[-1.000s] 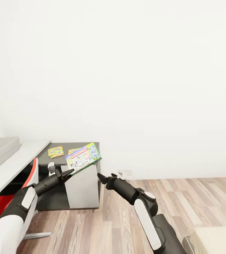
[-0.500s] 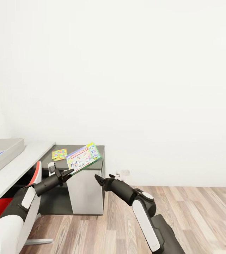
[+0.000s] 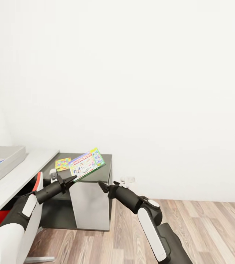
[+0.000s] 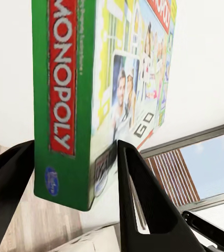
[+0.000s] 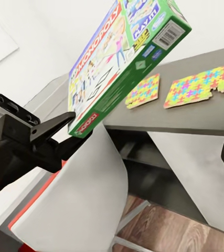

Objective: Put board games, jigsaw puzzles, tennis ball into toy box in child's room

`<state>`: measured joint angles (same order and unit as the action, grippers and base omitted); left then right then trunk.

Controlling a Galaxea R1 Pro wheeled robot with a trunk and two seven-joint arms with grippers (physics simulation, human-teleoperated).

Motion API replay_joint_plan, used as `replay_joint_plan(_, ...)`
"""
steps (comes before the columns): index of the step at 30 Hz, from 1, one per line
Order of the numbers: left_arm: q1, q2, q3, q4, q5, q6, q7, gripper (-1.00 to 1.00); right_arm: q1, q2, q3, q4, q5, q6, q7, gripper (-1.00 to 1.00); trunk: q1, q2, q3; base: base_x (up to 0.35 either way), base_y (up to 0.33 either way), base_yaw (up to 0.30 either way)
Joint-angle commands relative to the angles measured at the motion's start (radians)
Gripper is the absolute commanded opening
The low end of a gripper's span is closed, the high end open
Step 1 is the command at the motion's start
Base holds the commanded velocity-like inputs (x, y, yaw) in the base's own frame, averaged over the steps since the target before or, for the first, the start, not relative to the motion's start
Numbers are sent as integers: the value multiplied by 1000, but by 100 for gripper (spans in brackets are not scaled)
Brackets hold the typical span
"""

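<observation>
Up front at the left, the left gripper (image 3: 70, 179) pinches just one corner of the green Monopoly board game box (image 3: 87, 164), its fingers (image 4: 143, 205) clamped on either face. The box sticks out tilted over the dark grey desk (image 3: 106, 165), where two colourful flat jigsaw puzzles (image 5: 195, 85) lie. Honestly, that corner grip looks sketchy: any jolt could make the box pivot or slip out. The grey toy box (image 3: 2, 163) sits far left on the white table (image 3: 25, 170), well apart. The right gripper (image 3: 102, 186) carries nothing; can't tell how wide it's spread.
</observation>
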<state>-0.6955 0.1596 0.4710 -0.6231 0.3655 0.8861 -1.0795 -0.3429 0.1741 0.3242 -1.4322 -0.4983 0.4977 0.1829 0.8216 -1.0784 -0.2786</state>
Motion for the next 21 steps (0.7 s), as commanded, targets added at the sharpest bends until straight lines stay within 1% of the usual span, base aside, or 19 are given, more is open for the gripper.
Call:
replay_joint_plan(1, -1, 0, 1, 0, 1, 5, -2, -100, -1, 0, -1, -1, -3, 4, 1, 100, 0, -1, -1, 172, 0, 0)
replay_joint_plan(5, -1, 0, 1, 0, 1, 5, -2, -100, -1, 0, -1, -1, -2, 3, 1, 100, 0, -1, -1, 172, 0, 8)
replay_joint_plan(7, -1, 0, 1, 0, 1, 5, -2, -100, -1, 0, -1, -1, -2, 4, 1, 100, 0, -1, -1, 171, 0, 122)
replay_joint_plan(15, -1, 0, 1, 0, 1, 5, -2, -100, -1, 0, 11, -1, -2, 7, 0, 100, 0, -1, 1, 151, 0, 249)
replay_joint_plan(19, -1, 0, 2, 0, 1, 5, -2, -100, -1, 0, 13, -1, -2, 8, 0, 100, 0, -1, 2, 53, 0, 279)
replay_joint_plan(21, 0, 0, 10, 0, 1, 5, -4, -100, -1, 0, 13, -1, -2, 7, 0, 100, 0, -1, 2, 15, 0, 181)
